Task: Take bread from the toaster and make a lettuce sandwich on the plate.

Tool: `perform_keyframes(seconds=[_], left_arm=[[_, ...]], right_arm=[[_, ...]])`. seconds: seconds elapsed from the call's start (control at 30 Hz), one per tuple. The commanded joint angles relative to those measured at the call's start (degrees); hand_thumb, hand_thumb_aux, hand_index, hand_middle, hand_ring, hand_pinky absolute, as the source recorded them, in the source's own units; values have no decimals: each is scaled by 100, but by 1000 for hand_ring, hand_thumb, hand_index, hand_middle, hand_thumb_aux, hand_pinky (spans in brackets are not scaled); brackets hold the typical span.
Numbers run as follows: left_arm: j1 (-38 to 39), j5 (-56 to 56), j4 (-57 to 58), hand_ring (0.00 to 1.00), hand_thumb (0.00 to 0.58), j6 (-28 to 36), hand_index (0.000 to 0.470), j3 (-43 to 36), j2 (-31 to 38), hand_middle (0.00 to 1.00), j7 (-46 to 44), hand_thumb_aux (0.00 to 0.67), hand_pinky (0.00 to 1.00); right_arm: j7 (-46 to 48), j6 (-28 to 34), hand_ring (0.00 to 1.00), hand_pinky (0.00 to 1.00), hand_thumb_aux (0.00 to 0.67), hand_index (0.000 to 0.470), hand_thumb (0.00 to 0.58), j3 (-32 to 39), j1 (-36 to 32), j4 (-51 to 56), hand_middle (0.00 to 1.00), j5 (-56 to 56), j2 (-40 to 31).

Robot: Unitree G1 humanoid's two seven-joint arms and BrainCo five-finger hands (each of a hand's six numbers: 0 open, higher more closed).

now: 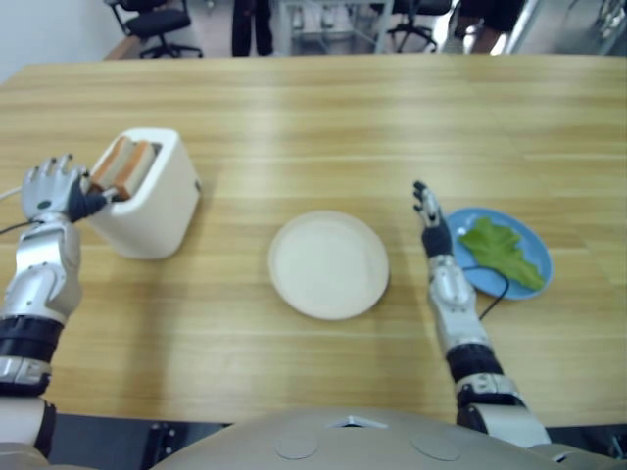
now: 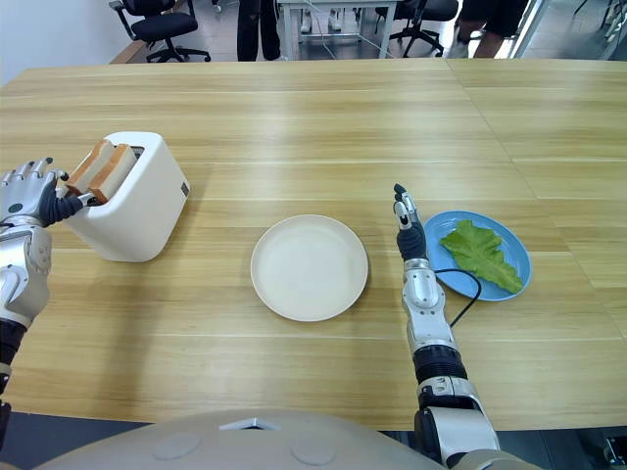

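The left robot hand (image 2: 29, 196) is at the left end of the toaster (image 2: 132, 211), open, with its pale fingers raised and loosely spread. Its dark thumb stretches across to the near end of the bread (image 2: 103, 166); whether it presses the crust or stops just short cannot be told, and nothing is lifted. The right robot hand (image 2: 405, 225) holds nothing. Its fingers are straight and close together, seen edge-on and pointing away over the desk (image 2: 294, 127), just left of the blue plate (image 2: 522, 250). The toaster is a white, smooth box with rounded corners. Two slices of bread stand in its top slots, tan at the crust and lighter on the face, sticking up well above the rim. The plate (image 2: 309, 267) is round, cream and matte with a shallow raised edge, and lies between the toaster and the blue plate. On the glossy blue plate lies a flat, crinkled lettuce (image 2: 478, 253) leaf. The desk is light wood with a long grain. The left forearm rises from the near left edge; the right forearm runs straight forward, low over the desk.
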Motion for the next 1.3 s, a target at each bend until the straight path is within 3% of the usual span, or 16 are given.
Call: perform_keyframes(seconds=[0.03, 0.43, 0.67, 0.97, 1.13, 1.3], left_arm=[[5, -44, -36, 1000, 580, -9, 460, 39, -101, 1000, 186, 670, 1000], [176, -151, -863, 1000, 580, -517, 460, 341, -242, 1000, 1182, 670, 1000], [398, -467, -1643, 1000, 580, -781, 460, 1128, -297, 1000, 1499, 670, 1000], [732, -1174, -3935, 1000, 580, -1431, 460, 2474, -562, 1000, 1322, 670, 1000], [567, -2221, -4461, 1000, 580, -1644, 460, 2075, -1190, 1000, 550, 670, 1000], [514, -3338, -4002, 1000, 580, -1718, 460, 928, -2437, 1000, -273, 670, 1000]], right_arm=[[27, 114, 0, 0, 0, 0, 0, 19, 51, -94, 0, 22, -3], [54, 163, 0, 0, 0, 0, 0, 18, 96, -107, 0, 20, -23], [72, 200, 0, 0, 0, 0, 0, 31, 109, -111, 0, 16, -16], [102, 255, 0, 0, 0, 0, 0, 53, 87, -82, 0, 5, -16], [100, 277, 0, 0, 0, 0, 0, 67, 34, -37, 0, -8, -3], [118, 297, 0, 0, 0, 0, 0, 57, -32, -7, 0, -4, -32]])
